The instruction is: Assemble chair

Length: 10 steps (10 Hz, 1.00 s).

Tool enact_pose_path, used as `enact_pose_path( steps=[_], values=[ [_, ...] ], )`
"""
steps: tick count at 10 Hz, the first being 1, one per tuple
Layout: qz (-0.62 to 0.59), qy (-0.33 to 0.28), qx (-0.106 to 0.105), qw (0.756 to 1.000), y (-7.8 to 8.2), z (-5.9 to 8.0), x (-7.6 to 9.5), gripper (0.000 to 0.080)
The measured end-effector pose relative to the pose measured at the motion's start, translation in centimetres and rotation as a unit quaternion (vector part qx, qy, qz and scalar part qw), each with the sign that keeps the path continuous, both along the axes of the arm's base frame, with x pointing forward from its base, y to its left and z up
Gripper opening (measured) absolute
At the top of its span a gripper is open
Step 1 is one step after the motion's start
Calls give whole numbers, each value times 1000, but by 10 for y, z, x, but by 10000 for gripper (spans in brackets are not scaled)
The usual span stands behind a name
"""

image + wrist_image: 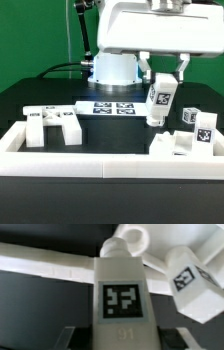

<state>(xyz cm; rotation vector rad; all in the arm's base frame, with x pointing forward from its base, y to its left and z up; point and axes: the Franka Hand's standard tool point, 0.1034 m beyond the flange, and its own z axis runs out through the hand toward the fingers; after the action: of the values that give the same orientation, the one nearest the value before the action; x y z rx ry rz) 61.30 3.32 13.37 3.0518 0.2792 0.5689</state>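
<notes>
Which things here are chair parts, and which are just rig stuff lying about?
Job:
- tagged post, gripped in the fingers
- blocky piece, on the exterior view's left
- tagged blocks, on the exterior view's right

Just there:
- marker board
- border rail
- table

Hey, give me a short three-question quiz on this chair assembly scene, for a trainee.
1. True or false: the hand is shut on a tagged leg post.
2. The marker board lies: A) in front of the arm's base; B) on the border rail; C) under the leg post.
3. Fill in: in the exterior view, the large blocky chair part lies toward that view's ___.
Key: 1 true; 2 A; 3 left.
</notes>
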Motion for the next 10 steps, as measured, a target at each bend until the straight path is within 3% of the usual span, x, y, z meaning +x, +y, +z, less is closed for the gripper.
enact_pose_path(
  steps=[3, 4, 6, 9, 10],
  values=[
    [-1, 3, 0, 1000, -3, -3, -1, 290],
    [-17, 13, 12, 1000, -16, -12, -4, 290],
    [-19, 17, 30, 999, -8, -19, 8, 290],
    [-31, 12, 52, 998, 6, -7, 27, 290],
    [-28, 13, 50, 998, 5, -10, 25, 290]
  ],
)
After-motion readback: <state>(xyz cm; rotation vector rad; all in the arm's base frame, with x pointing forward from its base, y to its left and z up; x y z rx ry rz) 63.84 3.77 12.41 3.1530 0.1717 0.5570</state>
